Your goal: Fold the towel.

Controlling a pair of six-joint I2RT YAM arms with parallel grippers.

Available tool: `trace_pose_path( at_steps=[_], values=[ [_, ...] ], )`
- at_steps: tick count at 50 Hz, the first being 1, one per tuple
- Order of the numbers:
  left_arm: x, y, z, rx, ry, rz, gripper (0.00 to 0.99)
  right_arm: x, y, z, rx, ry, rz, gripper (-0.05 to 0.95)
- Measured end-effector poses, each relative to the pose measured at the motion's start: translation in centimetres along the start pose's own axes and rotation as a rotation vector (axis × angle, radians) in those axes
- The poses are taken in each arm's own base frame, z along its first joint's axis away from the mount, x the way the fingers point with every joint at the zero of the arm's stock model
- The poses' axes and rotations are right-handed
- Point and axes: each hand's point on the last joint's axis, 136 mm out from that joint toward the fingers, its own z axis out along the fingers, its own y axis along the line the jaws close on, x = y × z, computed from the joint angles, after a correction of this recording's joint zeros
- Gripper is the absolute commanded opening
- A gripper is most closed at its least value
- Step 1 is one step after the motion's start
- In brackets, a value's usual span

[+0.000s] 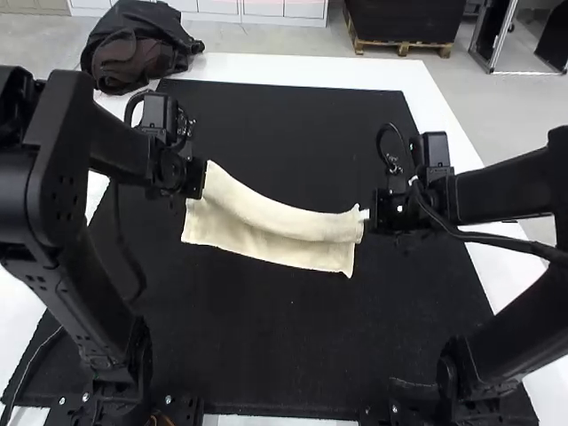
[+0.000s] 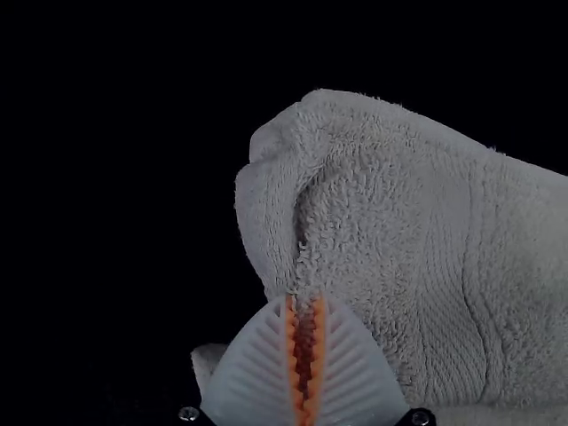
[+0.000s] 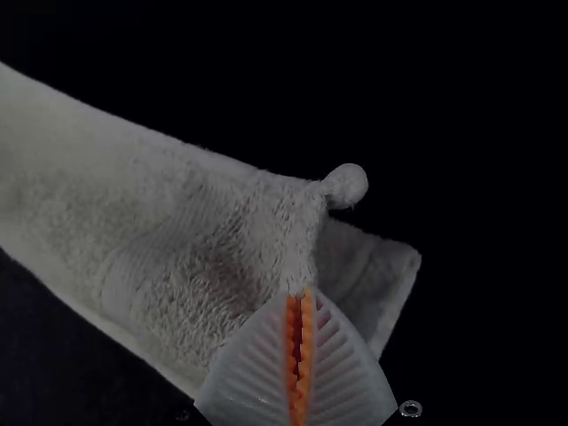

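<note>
The cream towel (image 1: pixel 275 216) is held up between my grippers over the middle of the black mat, its far part raised in a rounded roll over a flatter near layer. My left gripper (image 1: pixel 201 180) is at the towel's left end, my right gripper (image 1: pixel 366 215) at its right end. In the left wrist view, the ribbed fingers of my left gripper (image 2: pixel 304 306) pinch a bunched edge of the towel (image 2: pixel 382 213). Seen from the right wrist, my right gripper (image 3: pixel 300 297) is shut on a corner area of the towel (image 3: pixel 186 222), with a lower layer partly visible behind it.
The black mat (image 1: pixel 284 355) extends around the towel on a white table (image 1: pixel 293 69). A dark jacket (image 1: pixel 138 49) is heaped at the table's far left corner. Cables hang along both arms.
</note>
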Motion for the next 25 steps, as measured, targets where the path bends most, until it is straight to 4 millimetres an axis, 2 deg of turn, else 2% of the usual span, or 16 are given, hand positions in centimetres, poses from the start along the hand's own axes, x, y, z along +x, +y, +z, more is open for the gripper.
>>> trace_pose_path(
  at_steps=[8, 20, 25],
  values=[
    [1.3, 0.3, 0.1, -0.003, 0.023, -0.002, 0.025, 0.8, -0.1, 0.1, 0.002, 0.016, 0.007, -0.03],
    [1.1, 0.4, 0.2, -0.008, -0.003, 0.014, 0.025, 0.9, -0.1, 0.1, 0.001, 0.011, 0.004, -0.03],
    [1.7, 0.3, 0.2, -0.007, -0.003, 0.017, 0.025, 1.3, -0.2, 0.2, 0.002, 0.018, 0.007, -0.02]
  ],
)
